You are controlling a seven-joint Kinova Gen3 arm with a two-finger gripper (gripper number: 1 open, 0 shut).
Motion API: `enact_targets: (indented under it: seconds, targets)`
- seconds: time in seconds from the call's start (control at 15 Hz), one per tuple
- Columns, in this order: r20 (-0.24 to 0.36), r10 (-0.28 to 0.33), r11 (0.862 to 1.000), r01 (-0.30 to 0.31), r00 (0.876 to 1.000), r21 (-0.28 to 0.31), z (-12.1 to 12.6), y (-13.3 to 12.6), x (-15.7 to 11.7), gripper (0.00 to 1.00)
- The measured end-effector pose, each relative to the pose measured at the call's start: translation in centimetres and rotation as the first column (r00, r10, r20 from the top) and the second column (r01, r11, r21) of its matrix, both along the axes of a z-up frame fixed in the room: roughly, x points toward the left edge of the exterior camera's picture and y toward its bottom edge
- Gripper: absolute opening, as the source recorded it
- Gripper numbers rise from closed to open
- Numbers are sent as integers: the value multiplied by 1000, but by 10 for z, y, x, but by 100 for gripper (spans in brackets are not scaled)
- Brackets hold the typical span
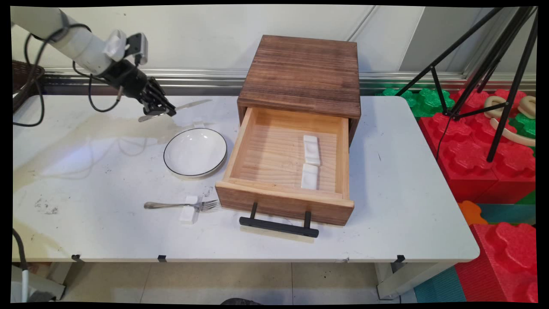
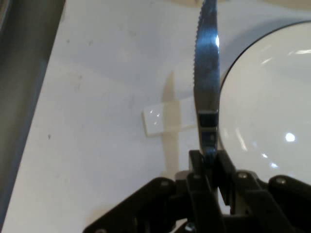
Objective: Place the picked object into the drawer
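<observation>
We see the gripper up off the table at the back left, fingers pinched tight on a table knife. The knife is held roughly level in the main view, blade pointing right toward the wooden box, handle end sticking out left of the fingers. In the hand view the serrated blade runs up from betw. the fingers.

Below the gripper, a small white rest lies on the table, just beside the white plate. The plate has a thin dark rim and sits left of the open drawer, near it but not touching as far as we can tell.

The drawer is pulled out of a dark wooden box, w/ a black bar handle on its front. Inside, two white rests lie end to end toward the right side.

Near the front edge, a fork lies w/ its neck across another white rest, tines pointing right, close to the drawer's front left corner.

Right of the table: red and green foam blocks and a black tripod.
</observation>
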State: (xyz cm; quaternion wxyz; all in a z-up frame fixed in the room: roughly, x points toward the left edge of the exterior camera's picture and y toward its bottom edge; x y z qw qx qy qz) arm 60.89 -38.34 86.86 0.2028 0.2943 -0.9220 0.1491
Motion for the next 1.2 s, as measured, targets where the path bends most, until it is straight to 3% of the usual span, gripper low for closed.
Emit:
enact_targets:
  seconds: [0.4,0.73,1.2]
  targets:
    - [-53,-64,997,61,997,-49,48,20,-20,0]
    - [-104,-145,986,135,984,-97,84,26,-52,0]
    - [-162,-218,971,198,962,-135,102,19,-106,0]
